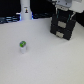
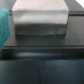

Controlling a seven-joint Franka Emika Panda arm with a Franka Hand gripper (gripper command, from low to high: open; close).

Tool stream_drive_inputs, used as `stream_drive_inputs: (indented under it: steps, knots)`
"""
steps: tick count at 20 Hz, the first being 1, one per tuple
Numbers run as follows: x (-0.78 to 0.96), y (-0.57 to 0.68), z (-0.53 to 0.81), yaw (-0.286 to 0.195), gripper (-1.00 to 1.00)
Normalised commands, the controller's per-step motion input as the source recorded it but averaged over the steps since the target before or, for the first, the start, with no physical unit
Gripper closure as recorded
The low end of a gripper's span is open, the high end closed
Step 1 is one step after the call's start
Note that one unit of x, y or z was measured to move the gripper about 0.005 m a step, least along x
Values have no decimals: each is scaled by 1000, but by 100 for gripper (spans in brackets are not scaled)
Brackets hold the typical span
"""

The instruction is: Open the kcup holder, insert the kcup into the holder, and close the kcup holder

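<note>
A pale table (image 1: 47,62) is seen in the exterior view, blurred and at low resolution. The kcup (image 1: 22,47), a small white cup with a bright green round top, is stood upright on the table toward the exterior view's left, alone, with bare tabletop all around it. It is well apart from the kcup holder (image 1: 64,27), a black box-shaped unit placed near the far edge toward the exterior view's right. Pale patches are visible on the holder's front, but whether its drawer is pulled out or pushed in cannot be told at this sharpness.

The robot arm (image 1: 63,4) is seen as a white and dark shape directly above the holder, at the top edge of the picture. The gripper itself cannot be picked out there, and whether the fingers are spread or pressed together cannot be told from either view.

A tall white bottle-shaped post (image 1: 25,11) is stood at the far edge toward the exterior view's left, against a dark background.

In the wrist view, a grey metallic block (image 2: 40,20) with a lighter top face is shown close up, over a dark surface crossed by a darker horizontal groove. A teal shape (image 2: 4,27) is cut off at one edge of that picture; what it is cannot be told.
</note>
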Motion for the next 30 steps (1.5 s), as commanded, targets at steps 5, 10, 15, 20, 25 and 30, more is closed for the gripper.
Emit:
stream_drive_inputs:
  steps: [5,10,15,20,25,30]
  knots:
    - [-323,27,-500,-37,-100]
    - [-319,-14,-445,-51,-100]
    - [-146,2,-131,-24,100]
    - [18,5,-1,-6,100]
    - [267,13,8,-7,100]
    - [901,-86,121,-22,100]
